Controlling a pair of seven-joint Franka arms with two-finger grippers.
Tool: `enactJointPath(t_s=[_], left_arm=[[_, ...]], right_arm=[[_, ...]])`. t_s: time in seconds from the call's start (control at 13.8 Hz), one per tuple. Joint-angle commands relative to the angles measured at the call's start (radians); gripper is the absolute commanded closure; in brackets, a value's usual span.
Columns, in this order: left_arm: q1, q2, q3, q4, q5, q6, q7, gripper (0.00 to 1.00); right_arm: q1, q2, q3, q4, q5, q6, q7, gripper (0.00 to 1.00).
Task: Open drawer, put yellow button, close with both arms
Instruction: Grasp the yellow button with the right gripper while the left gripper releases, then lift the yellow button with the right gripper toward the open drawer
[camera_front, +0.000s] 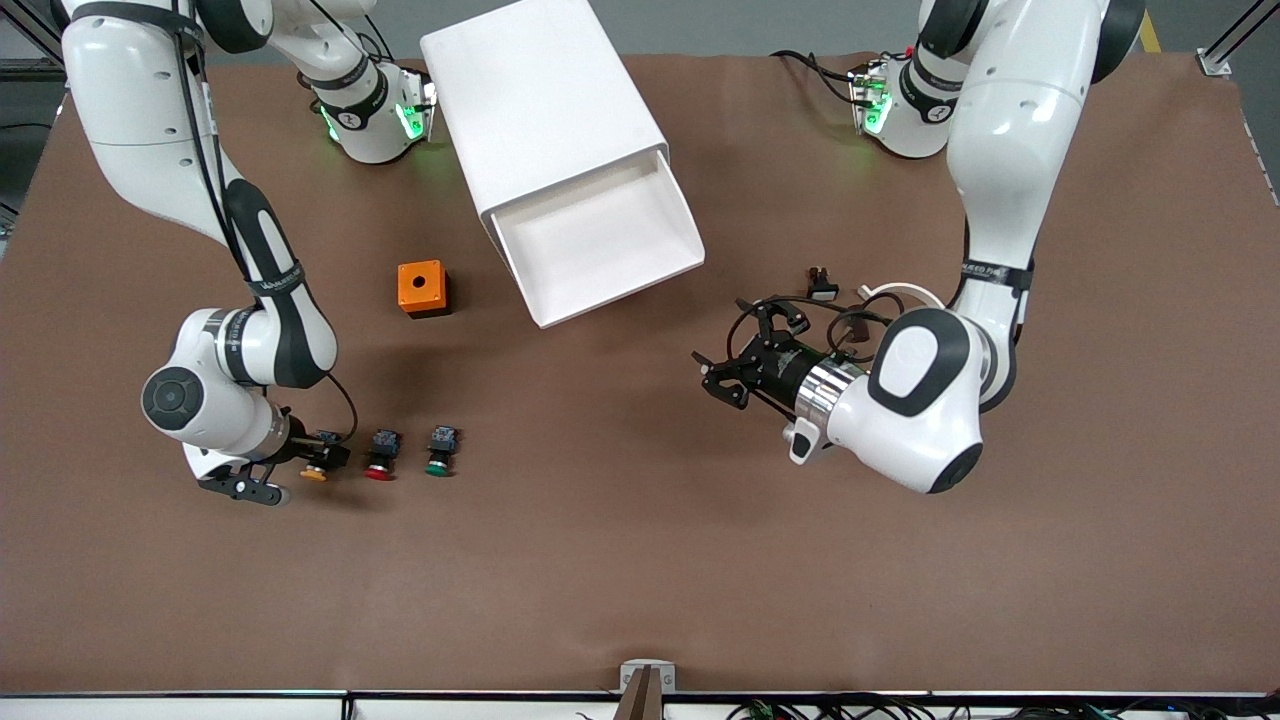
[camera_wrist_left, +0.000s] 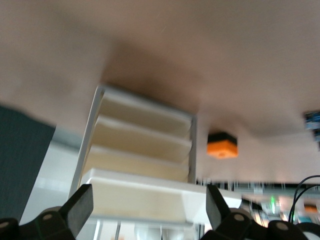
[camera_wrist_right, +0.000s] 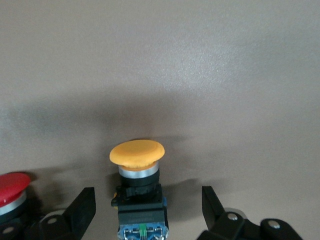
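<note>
Nearest me, my right pincer (camera_front: 300, 462) stood wide astride the yellow button (camera_front: 314, 472) resting ungrasped on the surface (camera_front: 640, 560), my left pincer (camera_front: 745, 352) waited wide, and the drawer (camera_front: 600, 245) gaped open, unfilled.

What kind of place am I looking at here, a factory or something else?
Probably a robotics lab rather than a factory. Two white arms work over a brown-covered table bearing a small white cabinet with its top drawer open and a few push buttons, the yellow button among them: practice props, not production goods.
</note>
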Motion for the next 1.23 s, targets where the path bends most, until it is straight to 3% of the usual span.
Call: enactJointPath(t_s=[0.0, 0.14, 0.36, 0.43, 1.01, 1.16], left_arm=[[-0.073, -0.102, 0.016, -0.024, 0.207, 0.119, 0.045, 0.01], [-0.114, -0.142, 0.012, -0.030, 0.367, 0.211, 0.044, 0.01], [-0.163, -0.150, 0.012, -0.030, 0.528, 0.318, 0.022, 0.01], [-0.186, -0.150, 0.012, -0.035, 0.583, 0.346, 0.019, 0.01], [-0.248, -0.147, 0.010, -0.049, 0.728, 0.441, -0.016, 0.00], [-0.281, -0.141, 0.012, -0.061, 0.734, 0.441, -0.056, 0.00]], right_arm=[[0.003, -0.008, 0.004, -0.018, 0.007, -0.001, 0.012, 0.19], [0.001, -0.009, 0.013, -0.018, 0.007, -0.011, 0.010, 0.43], [0.001, -0.012, 0.014, -0.013, 0.007, -0.039, 0.010, 0.92], [0.001, -0.014, 0.014, -0.006, 0.007, -0.053, 0.010, 0.99], [0.004, -0.144, 0.025, 0.096, 0.013, -0.353, 0.065, 1.00], [0.012, -0.211, 0.044, 0.094, 0.084, -0.450, 0.127, 1.00]])
